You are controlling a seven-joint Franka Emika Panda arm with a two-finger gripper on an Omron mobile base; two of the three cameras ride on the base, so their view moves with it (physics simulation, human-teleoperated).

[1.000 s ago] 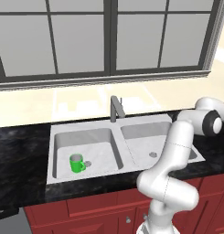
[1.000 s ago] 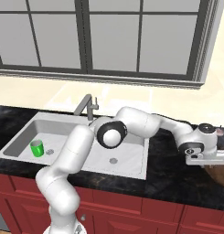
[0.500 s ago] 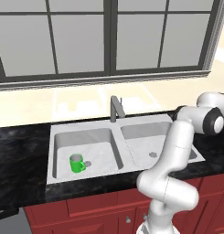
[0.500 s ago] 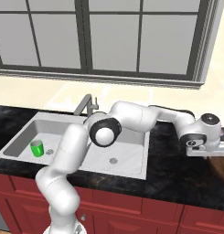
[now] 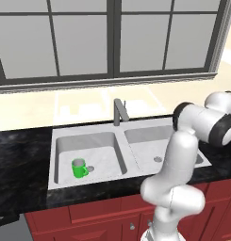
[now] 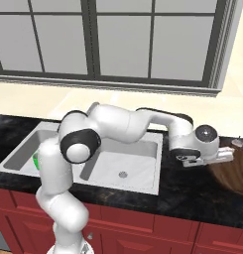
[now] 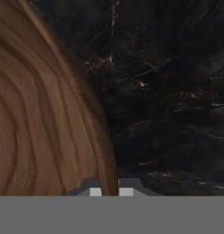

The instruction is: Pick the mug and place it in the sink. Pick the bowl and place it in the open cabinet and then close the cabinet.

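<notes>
Mug (image 5: 79, 168) is sitting upright in the left basin of the sink (image 5: 136, 129), so judge that half done. Bowl (image 6: 233, 172) is held in your gripper above the black tabletop (image 6: 192, 193) right of the sink, cut off by the frame edge.

Your end effector (image 6: 223, 157) is hanging at the bowl's near rim, reaching out sideways. In the hand view the rim (image 7: 93, 114) is running between the two fingertips (image 7: 96, 191), one either side of the wall (straddling it, by the look).

The jaws are pinching the rim.

Nothing is standing between tool and bowl. A small pale object (image 6: 237, 142) is lying just behind. Cabinet is not in sight from here.
</notes>
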